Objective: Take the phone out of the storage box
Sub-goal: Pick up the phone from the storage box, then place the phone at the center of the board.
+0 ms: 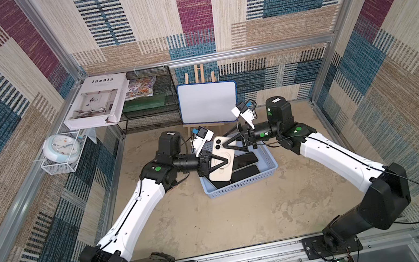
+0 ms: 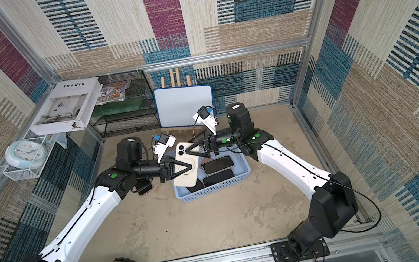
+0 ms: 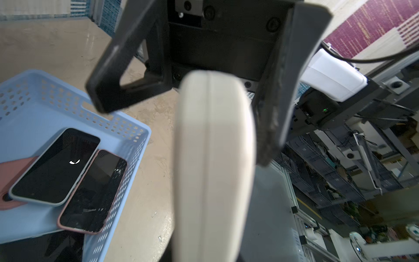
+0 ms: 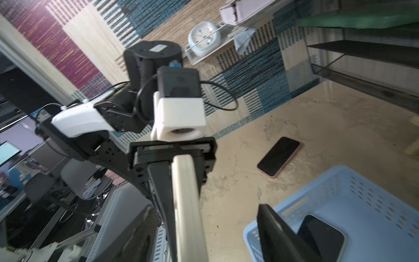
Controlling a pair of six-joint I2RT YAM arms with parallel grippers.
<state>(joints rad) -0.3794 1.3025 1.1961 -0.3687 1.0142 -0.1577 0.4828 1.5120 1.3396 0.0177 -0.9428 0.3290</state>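
A cream phone hangs tilted over the left end of the pale blue storage box, clear of the floor of the box. My left gripper is shut on the phone's lower half; in the right wrist view its black fingers clamp the phone edge-on. My right gripper is at the phone's camera end and stands open: one finger is well clear of the phone, the other lies beside it. Several dark-screened phones lie in the box.
A pink-cased phone lies screen-up on the table left of the box, under my left arm. Behind stand a whiteboard on an easel, a black mesh rack, a white box and a clock in a wire basket.
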